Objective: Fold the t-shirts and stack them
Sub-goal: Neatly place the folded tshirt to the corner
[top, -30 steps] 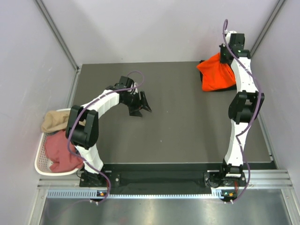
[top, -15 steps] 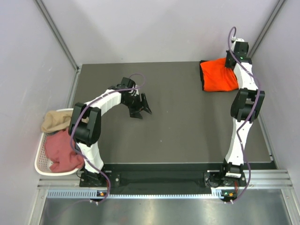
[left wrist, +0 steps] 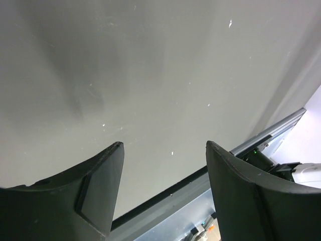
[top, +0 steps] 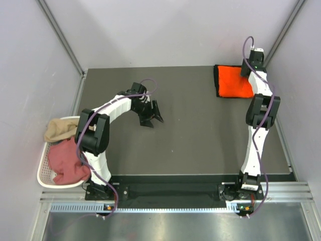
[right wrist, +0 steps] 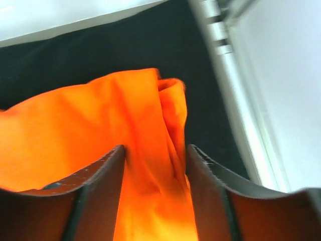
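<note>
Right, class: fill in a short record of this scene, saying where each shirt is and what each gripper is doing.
Orange t-shirt: lying flat at the far right corner of the table
Tan t-shirt, pink t-shirt: bunched in the white basket off the table's left edge
Left gripper: open, empty, above bare table
Right gripper: fingers either side of an orange fold; grip unclear

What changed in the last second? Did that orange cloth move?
The right arm came down at the back right corner, and the orange t-shirt, a raised bundle before, now lies flat there. The right gripper has parted its jaws around a fold of it, apparently letting go. The left gripper, open above the table, and the basket holding a tan shirt and a pink shirt stayed put.
</note>
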You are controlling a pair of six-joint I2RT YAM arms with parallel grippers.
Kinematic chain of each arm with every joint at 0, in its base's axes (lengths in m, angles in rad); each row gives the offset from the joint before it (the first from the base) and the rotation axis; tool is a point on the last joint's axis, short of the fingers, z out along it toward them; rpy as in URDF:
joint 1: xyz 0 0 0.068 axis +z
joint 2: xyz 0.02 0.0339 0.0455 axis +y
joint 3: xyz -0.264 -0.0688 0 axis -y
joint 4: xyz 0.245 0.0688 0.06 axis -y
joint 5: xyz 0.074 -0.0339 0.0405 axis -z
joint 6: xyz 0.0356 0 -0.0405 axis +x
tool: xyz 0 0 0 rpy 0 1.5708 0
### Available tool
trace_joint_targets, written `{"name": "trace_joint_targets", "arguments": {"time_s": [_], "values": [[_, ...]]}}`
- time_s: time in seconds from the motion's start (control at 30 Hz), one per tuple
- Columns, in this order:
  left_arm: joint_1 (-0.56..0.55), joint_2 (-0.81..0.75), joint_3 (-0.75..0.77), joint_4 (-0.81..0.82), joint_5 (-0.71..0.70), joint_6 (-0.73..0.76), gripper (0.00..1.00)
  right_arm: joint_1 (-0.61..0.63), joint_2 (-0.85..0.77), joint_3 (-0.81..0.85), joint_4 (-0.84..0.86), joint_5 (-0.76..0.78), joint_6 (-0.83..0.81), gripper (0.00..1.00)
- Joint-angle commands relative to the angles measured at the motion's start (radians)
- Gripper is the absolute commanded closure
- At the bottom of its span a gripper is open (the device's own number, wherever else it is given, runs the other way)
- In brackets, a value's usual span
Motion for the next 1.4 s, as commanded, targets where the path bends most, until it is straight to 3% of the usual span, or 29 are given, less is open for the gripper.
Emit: {"name": "trace_joint_targets", "arguments": {"time_s": [0.0,0.13,0.17,0.37,0.47,0.5,0.6,0.73,1.07,1.37], "values": [[-0.008,0.003,0.025,-0.011,0.005,-0.001,0.29,-0.021,-0.037,0.076,0.094,0.208,-0.005,0.41],[-0.011,-0.011,0.020,0.021,0.002,-0.024,0.29,-0.030,-0.083,0.090,0.058,0.263,0.052,0.38],[-0.011,-0.014,0.019,0.039,0.002,-0.032,0.29,-0.031,-0.103,0.091,0.039,0.264,0.055,0.32],[-0.011,-0.020,0.025,0.082,0.017,-0.043,0.30,-0.037,-0.191,0.018,-0.043,0.091,0.131,0.32],[-0.011,-0.028,0.020,0.101,0.022,-0.044,0.30,-0.054,-0.232,-0.053,-0.032,-0.128,0.228,0.49],[-0.011,-0.033,0.019,0.104,0.025,-0.044,0.30,-0.057,-0.240,-0.068,-0.029,-0.198,0.250,0.63],[-0.011,-0.043,0.013,0.115,0.038,-0.046,0.30,-0.068,-0.232,-0.127,0.017,-0.253,0.297,0.79],[-0.011,-0.065,-0.016,0.121,0.049,-0.047,0.30,-0.096,-0.168,-0.110,0.040,-0.305,0.348,0.91],[-0.011,-0.114,-0.026,0.081,0.055,-0.048,0.30,-0.128,0.027,0.001,0.123,-0.339,0.412,0.91],[-0.019,-0.149,-0.046,0.052,0.023,-0.054,0.30,-0.151,0.056,0.088,0.127,-0.202,0.302,0.87]]}}
